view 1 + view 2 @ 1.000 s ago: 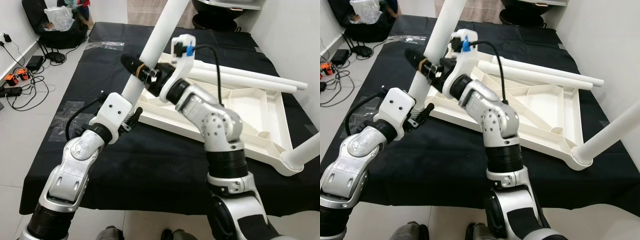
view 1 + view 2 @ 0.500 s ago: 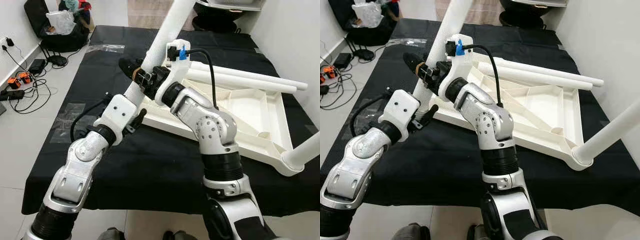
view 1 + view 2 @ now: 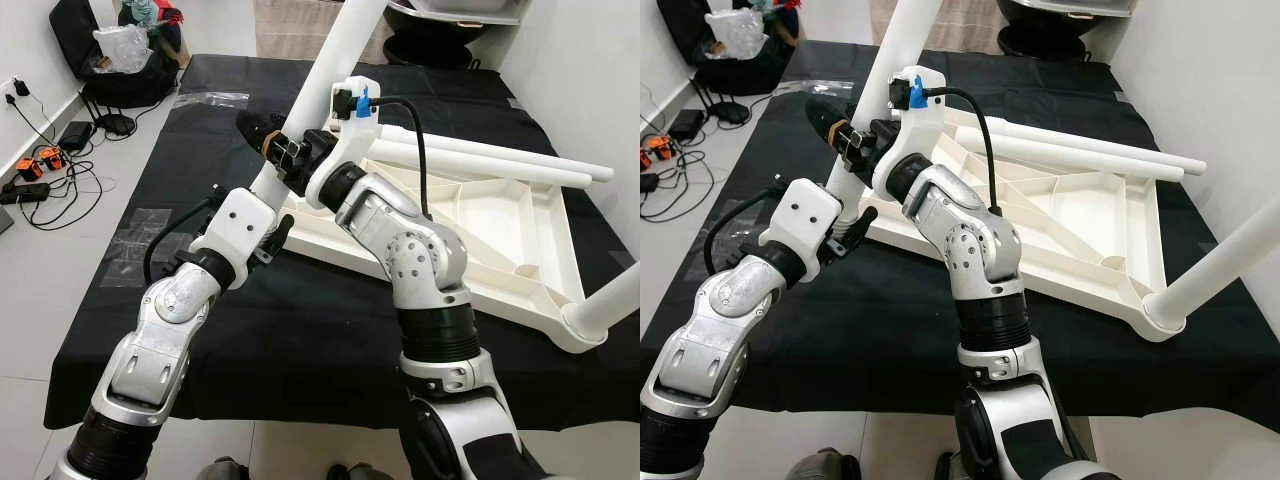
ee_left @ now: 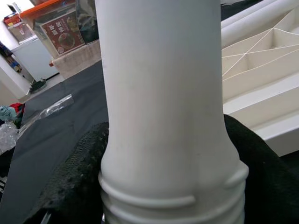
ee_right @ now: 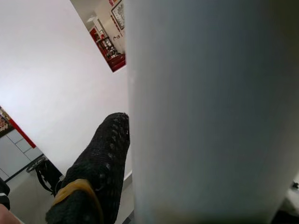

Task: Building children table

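A long white table leg [image 3: 330, 70] leans up and to the right, and both grippers hold it. My left gripper [image 3: 268, 212] is shut on its lower end, just above the thread [image 4: 163, 205], with black fingers [image 4: 70, 182] on either side. My right gripper [image 3: 282, 148] is shut on the same leg a little higher; one finger [image 5: 93, 172] with a yellow band shows beside the tube [image 5: 210, 107]. The white tabletop [image 3: 500, 225] lies upside down on the black cloth, its near left corner right by the leg's foot.
Two loose white legs [image 3: 480, 150] lie across the tabletop's far side. Another leg [image 3: 610, 300] stands fitted in the near right corner. Cables and power strips [image 3: 40, 165] lie on the floor at left, bags [image 3: 120, 50] at the back left, a white wall at right.
My right arm has shifted a little to the left along the leg, and its elbow has come nearer. Both grippers have kept their hold; the leg's tilt is almost the same.
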Controlling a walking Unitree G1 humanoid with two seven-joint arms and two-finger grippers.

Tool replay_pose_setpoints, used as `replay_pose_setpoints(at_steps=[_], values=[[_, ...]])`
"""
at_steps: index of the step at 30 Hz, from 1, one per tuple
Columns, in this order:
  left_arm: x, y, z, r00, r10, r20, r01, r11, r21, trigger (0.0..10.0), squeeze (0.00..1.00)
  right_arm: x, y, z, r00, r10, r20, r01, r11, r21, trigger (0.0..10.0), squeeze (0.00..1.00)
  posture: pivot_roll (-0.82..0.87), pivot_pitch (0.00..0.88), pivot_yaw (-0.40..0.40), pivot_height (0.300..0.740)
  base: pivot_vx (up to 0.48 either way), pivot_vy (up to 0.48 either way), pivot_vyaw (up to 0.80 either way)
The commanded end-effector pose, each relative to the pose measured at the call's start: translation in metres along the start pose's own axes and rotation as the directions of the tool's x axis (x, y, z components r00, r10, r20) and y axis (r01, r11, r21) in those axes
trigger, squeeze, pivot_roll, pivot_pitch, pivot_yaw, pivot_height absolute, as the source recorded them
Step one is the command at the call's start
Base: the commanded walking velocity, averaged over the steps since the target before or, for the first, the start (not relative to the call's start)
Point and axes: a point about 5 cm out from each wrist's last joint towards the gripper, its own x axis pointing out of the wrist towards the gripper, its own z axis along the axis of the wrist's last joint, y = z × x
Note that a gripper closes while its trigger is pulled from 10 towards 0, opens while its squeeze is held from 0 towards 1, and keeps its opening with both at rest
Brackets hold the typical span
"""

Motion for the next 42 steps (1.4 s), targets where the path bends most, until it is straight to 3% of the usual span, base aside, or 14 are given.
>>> replay_pose_setpoints(at_steps=[1,10,11,13,14,25,30,31,37,42], values=[[0.001,-0.008,0.000,0.999,-0.036,0.007,0.036,0.999,0.005,10.0,0.00,0.005,0.007,0.003,1.000,0.029,0.010,-0.029,1.000,0.005,10.0,0.00,0.05,0.083,-0.058,0.740,0.000,0.000,0.00],[0.000,-0.011,0.000,0.999,-0.040,0.007,0.040,0.999,0.001,10.0,0.00,0.005,0.005,0.005,1.000,0.022,0.009,-0.022,1.000,-0.002,10.0,0.00,0.05,0.095,-0.061,0.740,0.000,0.000,0.00],[0.000,-0.011,0.000,0.999,-0.039,0.009,0.039,0.999,0.000,10.0,0.00,0.004,0.005,0.005,1.000,0.019,0.008,-0.019,1.000,0.002,7.7,0.00,0.05,0.094,-0.061,0.740,0.000,0.000,0.00],[0.000,-0.011,0.000,0.999,-0.039,0.010,0.039,0.999,-0.001,10.0,0.00,0.004,0.005,0.004,1.000,0.019,0.007,-0.019,1.000,0.004,7.7,0.00,0.05,0.094,-0.061,0.740,0.000,0.000,0.00],[0.000,-0.011,0.000,0.999,-0.038,0.010,0.038,0.999,-0.002,10.0,0.00,0.003,0.005,0.004,1.000,0.019,0.007,-0.019,1.000,0.006,0.0,0.00,0.05,0.093,-0.059,0.740,0.000,0.000,0.00],[0.000,-0.008,-0.002,0.999,-0.036,0.000,0.036,0.999,0.004,10.0,0.00,0.003,0.003,0.004,1.000,0.007,0.008,-0.008,1.000,0.011,0.0,0.00,0.04,0.108,-0.052,0.740,0.000,0.000,0.00],[-0.002,-0.011,-0.009,0.996,-0.065,-0.064,0.062,0.997,-0.055,10.0,0.00,0.003,-0.001,0.007,1.000,-0.015,0.022,0.015,1.000,0.011,0.0,0.00,0.04,0.106,-0.049,0.740,0.000,0.000,0.00],[-0.003,-0.011,-0.011,0.995,-0.062,-0.076,0.057,0.996,-0.070,10.0,1.00,0.004,-0.004,0.010,0.999,-0.029,0.031,0.028,1.000,0.013,0.0,0.00,0.04,0.111,-0.052,0.740,0.000,0.000,0.00],[-0.004,-0.010,-0.012,0.996,-0.053,-0.077,0.046,0.995,-0.087,10.0,1.00,0.004,-0.013,0.021,0.996,-0.063,0.062,0.063,0.998,-0.002,0.0,0.00,0.03,0.117,-0.048,0.740,0.000,0.000,0.00],[-0.002,-0.002,-0.012,0.996,-0.011,-0.085,0.007,0.999,-0.052,10.0,1.00,0.005,-0.020,0.034,0.991,-0.088,0.103,0.092,0.995,-0.029,0.0,0.00,0.03,0.116,-0.049,0.740,0.000,0.000,0.00]])
